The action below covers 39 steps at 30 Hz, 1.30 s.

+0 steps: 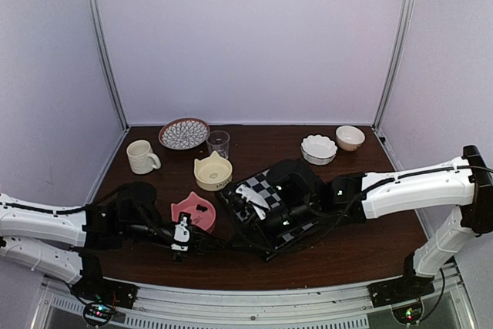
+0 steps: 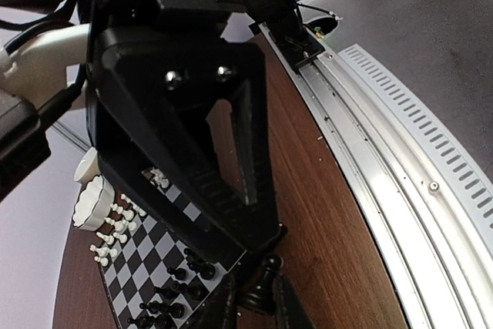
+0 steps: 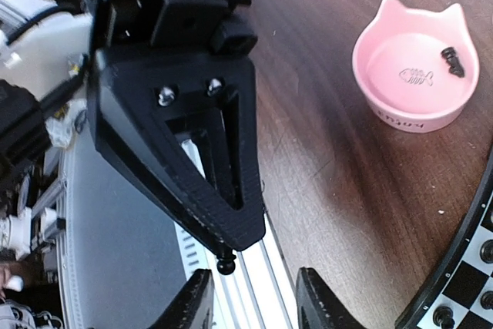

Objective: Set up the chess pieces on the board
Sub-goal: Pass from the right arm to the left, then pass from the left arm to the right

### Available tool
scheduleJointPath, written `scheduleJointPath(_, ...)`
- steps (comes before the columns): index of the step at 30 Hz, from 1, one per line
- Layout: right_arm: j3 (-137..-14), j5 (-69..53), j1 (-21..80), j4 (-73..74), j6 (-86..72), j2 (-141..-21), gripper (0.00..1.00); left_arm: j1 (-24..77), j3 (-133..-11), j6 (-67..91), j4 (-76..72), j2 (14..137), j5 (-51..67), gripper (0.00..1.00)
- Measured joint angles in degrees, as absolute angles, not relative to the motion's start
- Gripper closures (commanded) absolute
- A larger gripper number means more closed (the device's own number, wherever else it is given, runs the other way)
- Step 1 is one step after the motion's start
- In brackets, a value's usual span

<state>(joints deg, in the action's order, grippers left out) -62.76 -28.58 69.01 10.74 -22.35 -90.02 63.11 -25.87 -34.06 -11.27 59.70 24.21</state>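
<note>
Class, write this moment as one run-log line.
stage: likely handover | left gripper: shut on black chess piece | right gripper: open, near it | board: partly filled

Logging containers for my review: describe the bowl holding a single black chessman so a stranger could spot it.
On the brown table, look just left of the chessboard, toward the left arm, for a pink bowl. Unlike the cream cat-eared bowl behind it, it is pink, with a fish-skeleton drawing and one black chessman inside.

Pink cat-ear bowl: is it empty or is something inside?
Not empty. In the right wrist view, one small black chess piece lies on the bottom of the glossy pink cat-eared bowl.
</note>
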Motion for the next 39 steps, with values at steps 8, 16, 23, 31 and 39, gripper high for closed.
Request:
scheduleJointPath(8, -52.0, -21.0, 69.0, -4.3, -29.0, -82.7, 0.53, 63.1, -25.3, -28.6, -20.2, 60.8, 21.6, 1.0)
scheduleJointPath(16, -47.3, -18.4, 69.0, -13.6, -34.9, -80.3, 0.56, 63.1, -24.2, -26.6, -26.0, 59.5, 18.9, 1.0)
scheduleJointPath(23, -46.1, -20.5, 69.0, -23.9, -39.9, -82.6, 0.61, 63.1, -23.3, -26.3, -27.8, 58.5, 17.9, 1.0)
scheduleJointPath(31, -45.5, -22.6, 69.0, -28.7, -43.2, -84.9, 0.92, 63.1, -22.5, -26.2, -28.4, 57.7, 17.4, 1.0)
scheduleJointPath(39, -45.5, -23.6, 69.0, -29.9, -44.4, -85.4, 0.78, 63.1, -21.9, -26.0, -29.1, 57.4, 16.8, 1.0)
